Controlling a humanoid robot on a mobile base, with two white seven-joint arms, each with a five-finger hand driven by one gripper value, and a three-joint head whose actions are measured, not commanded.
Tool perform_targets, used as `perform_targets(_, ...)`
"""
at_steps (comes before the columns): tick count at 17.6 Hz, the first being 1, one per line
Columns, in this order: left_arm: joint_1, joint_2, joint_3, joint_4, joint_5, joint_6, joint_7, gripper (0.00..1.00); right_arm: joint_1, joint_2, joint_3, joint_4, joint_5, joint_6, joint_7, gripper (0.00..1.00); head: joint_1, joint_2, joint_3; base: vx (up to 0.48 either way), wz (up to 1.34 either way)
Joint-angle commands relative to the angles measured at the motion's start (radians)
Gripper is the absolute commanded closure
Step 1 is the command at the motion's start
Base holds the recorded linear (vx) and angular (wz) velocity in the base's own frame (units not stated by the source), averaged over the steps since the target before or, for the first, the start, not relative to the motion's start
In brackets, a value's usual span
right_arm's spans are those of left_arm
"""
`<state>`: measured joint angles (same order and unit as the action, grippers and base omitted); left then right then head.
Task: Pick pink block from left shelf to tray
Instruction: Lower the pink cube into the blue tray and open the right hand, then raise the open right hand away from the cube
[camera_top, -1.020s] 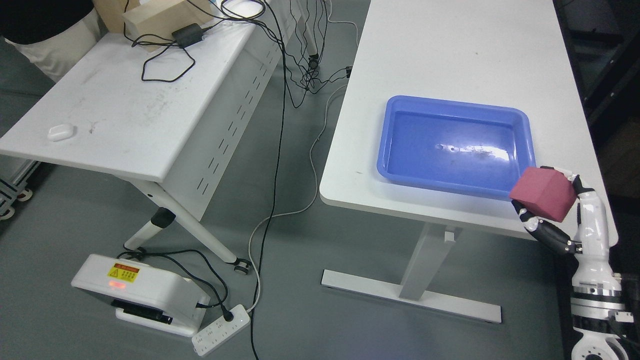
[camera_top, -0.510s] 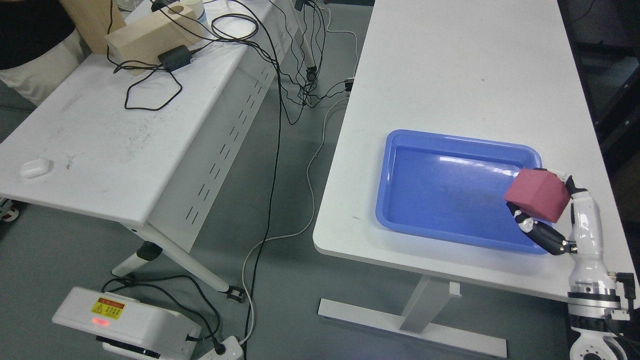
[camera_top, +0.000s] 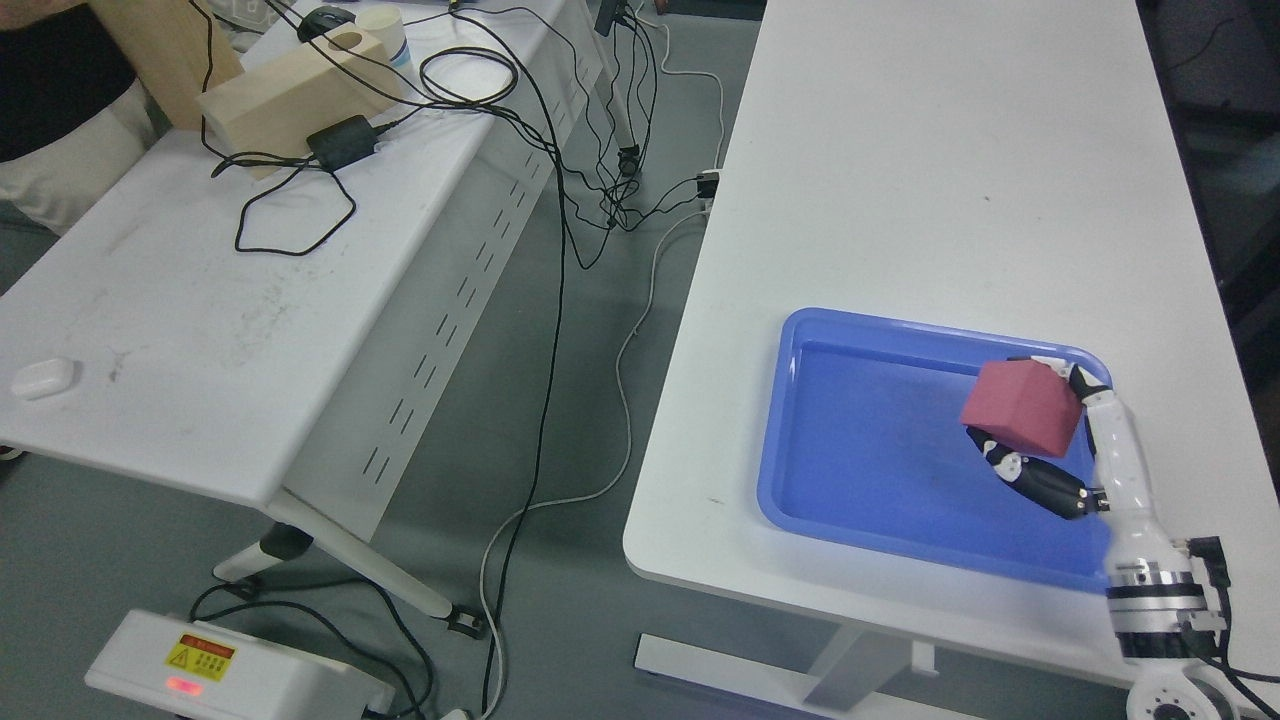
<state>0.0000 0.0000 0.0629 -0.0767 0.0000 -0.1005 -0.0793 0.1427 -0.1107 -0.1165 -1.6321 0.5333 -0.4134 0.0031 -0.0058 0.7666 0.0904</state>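
Observation:
My right hand (camera_top: 1040, 425) comes in from the lower right and is shut on the pink block (camera_top: 1022, 407). It holds the block above the right part of the blue tray (camera_top: 800, 480), inside the tray's rim. The tray lies on the white table (camera_top: 900, 180) near its front edge, with nothing else in it. The thumb shows below the block and the fingers behind it. My left arm is out of view.
A second white table (camera_top: 200, 300) stands at the left with a wooden block (camera_top: 290, 95), a black adapter (camera_top: 340, 145), cables and a small white case (camera_top: 44, 377). Cables hang between the tables. A white device (camera_top: 230, 675) sits on the floor. A person shows at the top left.
The camera has shifted, so the whole picture moved. My right hand has carried the pink block from the tray's front right corner in over the tray.

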Motion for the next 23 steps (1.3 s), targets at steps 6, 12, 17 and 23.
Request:
perform_targets(6, 0.009, 0.017, 0.0, 0.0, -0.002, -0.001, 0.0, 0.0, -0.005, 0.042, 0.018, 0.021, -0.081, 0.034, 0.054, 0.37, 0.0, 0.0, 0.0, 0.107, 0.02)
perform_targets(12, 0.009, 0.017, 0.0, 0.0, -0.002, -0.001, 0.0, 0.0, 0.001, 0.042, 0.011, 0.021, -0.237, 0.034, 0.159, 0.08, 0.0, 0.0, 0.0, 0.061, 0.0)
perform_targets(17, 0.009, 0.017, 0.0, 0.0, -0.002, -0.001, 0.0, 0.0, 0.001, 0.037, -0.005, 0.021, -0.26, 0.041, 0.161, 0.01, 0.0, 0.0, 0.0, 0.016, 0.0)
perform_targets(23, 0.009, 0.017, 0.0, 0.0, -0.002, -0.001, 0.0, 0.0, -0.009, 0.042, -0.069, 0.02, -0.511, 0.031, 0.126, 0.01, 0.0, 0.0, 0.0, -0.002, 0.0)
